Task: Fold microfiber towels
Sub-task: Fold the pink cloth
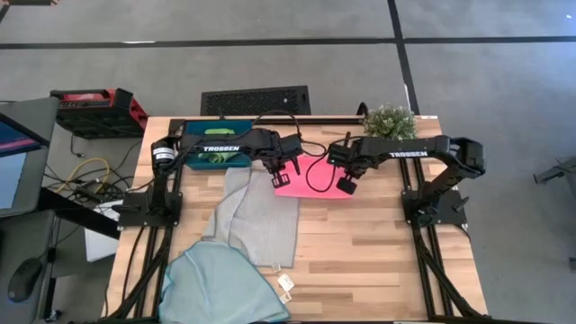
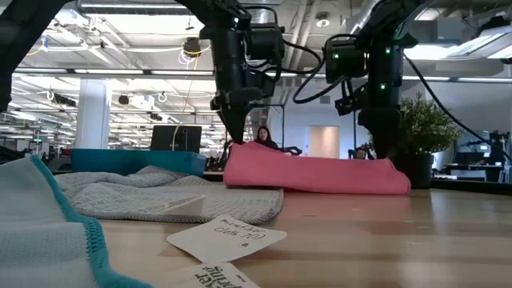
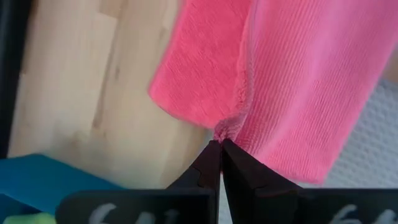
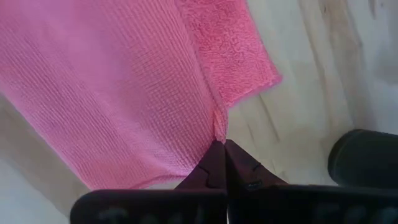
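Note:
The pink towel (image 1: pixel 301 177) lies folded over on the wooden table (image 1: pixel 378 252), far of centre. My left gripper (image 1: pixel 280 173) is shut on its left end and my right gripper (image 1: pixel 346 185) on its right end; both point steeply down. The pale grey towel (image 1: pixel 261 220) lies spread in front of it, one edge under the pink one. The light blue towel (image 1: pixel 220 288) lies bunched at the near left corner. The green towel (image 1: pixel 214 157) sits in the teal tray (image 1: pixel 193 144). My left gripper pinches the pink towel's bunched left edge (image 3: pixel 225 127) between its two fingertips, from above. Two layers meet at the pinch. That end (image 2: pixel 240 150) stands slightly raised while the rest rests on the table. My right gripper pinches the pink towel's right edge (image 4: pixel 219 127) between its fingertips, from above, where a folded-over layer meets the one beneath. In the low view that end (image 2: pixel 388 166) sits low, on or just above the table.
A potted plant (image 1: pixel 389 120) stands at the far right edge, close behind my right arm. Paper tags (image 1: pixel 286 286) lie near the front edge. Bare wood (image 1: pixel 387 261) fills the near right. A person (image 2: pixel 262 138) sits far off in the room.

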